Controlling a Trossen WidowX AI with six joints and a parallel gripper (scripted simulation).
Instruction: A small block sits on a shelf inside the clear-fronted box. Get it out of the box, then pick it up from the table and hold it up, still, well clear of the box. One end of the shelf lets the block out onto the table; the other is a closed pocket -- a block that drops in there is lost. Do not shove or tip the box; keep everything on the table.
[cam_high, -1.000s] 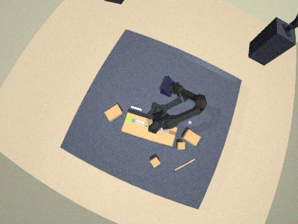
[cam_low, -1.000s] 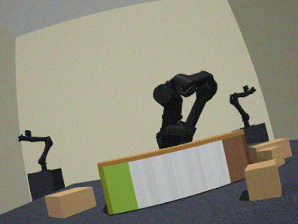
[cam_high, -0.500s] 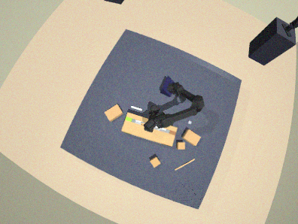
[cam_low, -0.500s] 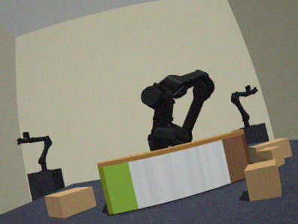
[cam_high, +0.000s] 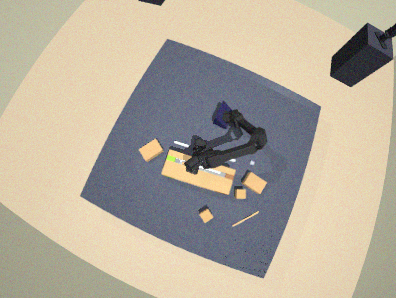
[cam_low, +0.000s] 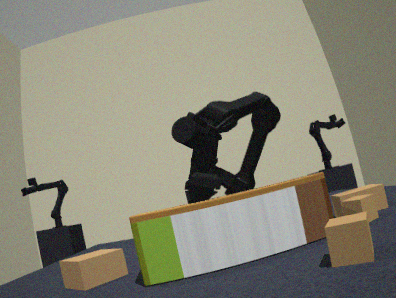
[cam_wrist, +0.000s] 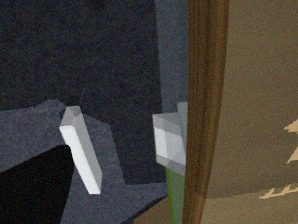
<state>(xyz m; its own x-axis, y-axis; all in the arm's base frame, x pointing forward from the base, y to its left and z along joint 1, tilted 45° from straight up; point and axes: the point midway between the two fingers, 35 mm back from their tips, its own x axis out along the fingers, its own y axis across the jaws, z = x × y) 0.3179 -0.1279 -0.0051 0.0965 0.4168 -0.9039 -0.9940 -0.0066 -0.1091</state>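
Note:
The long box (cam_high: 196, 181) (cam_low: 240, 225) has a wooden top, with a green end (cam_high: 171, 158) (cam_low: 157, 247) and a brown end (cam_high: 229, 176) (cam_low: 314, 212). My gripper (cam_high: 198, 145) (cam_low: 201, 192) is open and empty, pointing down by the box's arm-facing side; its tips are hidden behind the box in the exterior view. One dark finger shows at the lower left of the wrist view. A pale grey-white piece (cam_wrist: 167, 140) shows beside the wooden top edge, above a green strip. I cannot tell whether it is the small block or part of the box.
A white bar (cam_high: 181, 144) (cam_wrist: 82, 152) lies on the dark mat (cam_high: 150, 100) on the arm's side of the box. A wooden block (cam_high: 151, 150) (cam_low: 95, 268) is off the green end. Several more stand near the brown end. A thin stick (cam_high: 245, 219) lies beyond.

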